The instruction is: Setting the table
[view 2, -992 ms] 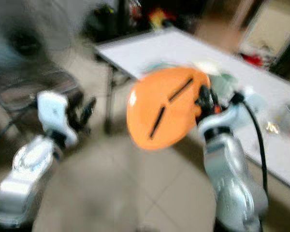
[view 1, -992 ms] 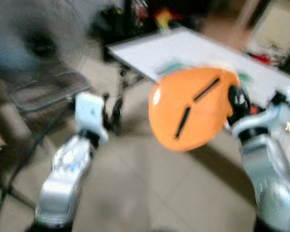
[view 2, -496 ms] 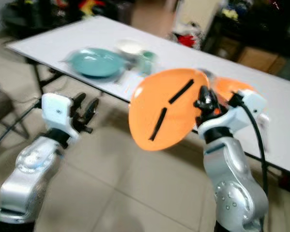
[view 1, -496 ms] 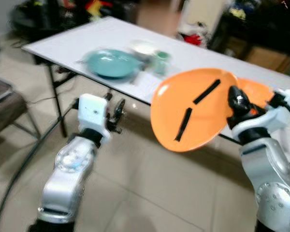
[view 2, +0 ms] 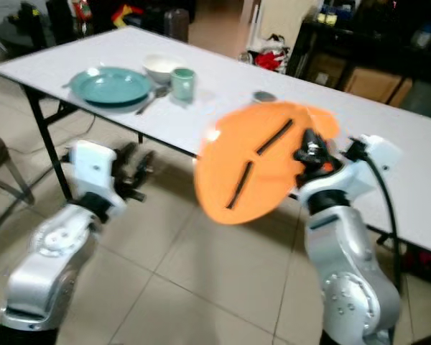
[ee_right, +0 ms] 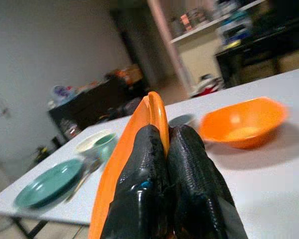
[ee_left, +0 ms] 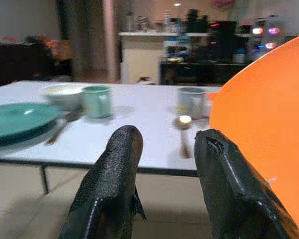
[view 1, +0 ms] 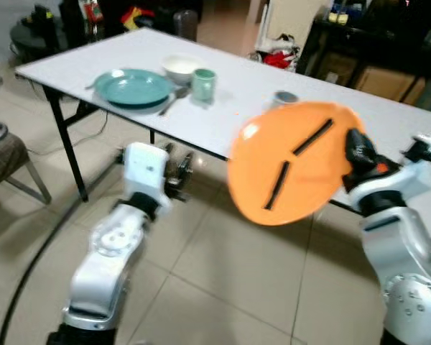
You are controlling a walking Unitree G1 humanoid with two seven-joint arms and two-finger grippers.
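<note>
The right gripper (ee_right: pixel 159 164) has its fingers (ee_right: pixel 192 164) pressed together on the rim of an orange plate (view 1: pixel 291 162), holding it up on edge in the air in front of the long white desk (view 1: pixel 230 93), short of the desk's near edge. The plate's face, turned toward the head camera, carries two black stripes.

The left gripper (ee_left: pixel 164 169) is raised in front of the desk's near edge, with its fingers (ee_left: pixel 114 184) spread apart and nothing between them; it points toward the desk, and the orange plate's edge fills one side of the left wrist view.

Near the left end of the desk a place is laid: a teal plate (view 1: pixel 131 86), a white bowl (view 1: pixel 181 67) just behind it, a pale green cup (view 1: pixel 203 84) beside the bowl, and a spoon (view 1: pixel 171 100) lying by the plate's edge. Farther along the desk stands a small grey cup (view 1: pixel 284 98). An orange bowl (ee_right: pixel 241 122) sits on the desk beyond the held plate, seen from the right wrist. The floor (view 1: pixel 223 287) under the robot is beige tile.
</note>
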